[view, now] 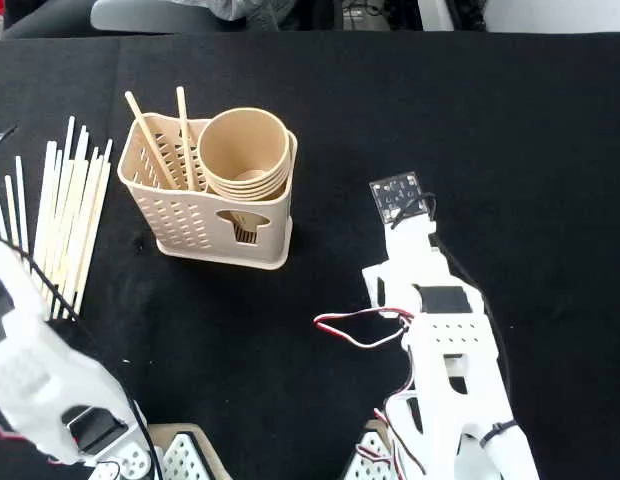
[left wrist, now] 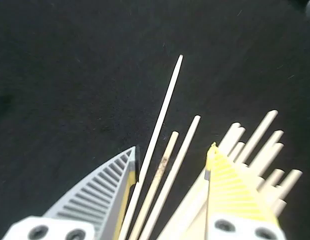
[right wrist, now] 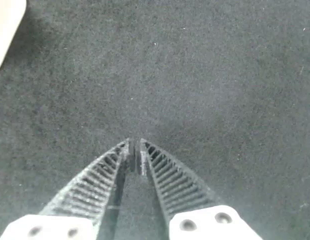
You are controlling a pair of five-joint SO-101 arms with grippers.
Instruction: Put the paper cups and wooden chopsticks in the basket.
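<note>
The tan paper cups [view: 245, 150] were stacked in the beige perforated plastic basket [view: 210, 225], far left. The left gripper [left wrist: 173, 147] was spread wide astride loose pale wooden chopsticks [view: 65, 215], near left, presumably to pinch one; nothing was held. The right gripper [right wrist: 135, 145] was closed on nothing, near right.
</note>
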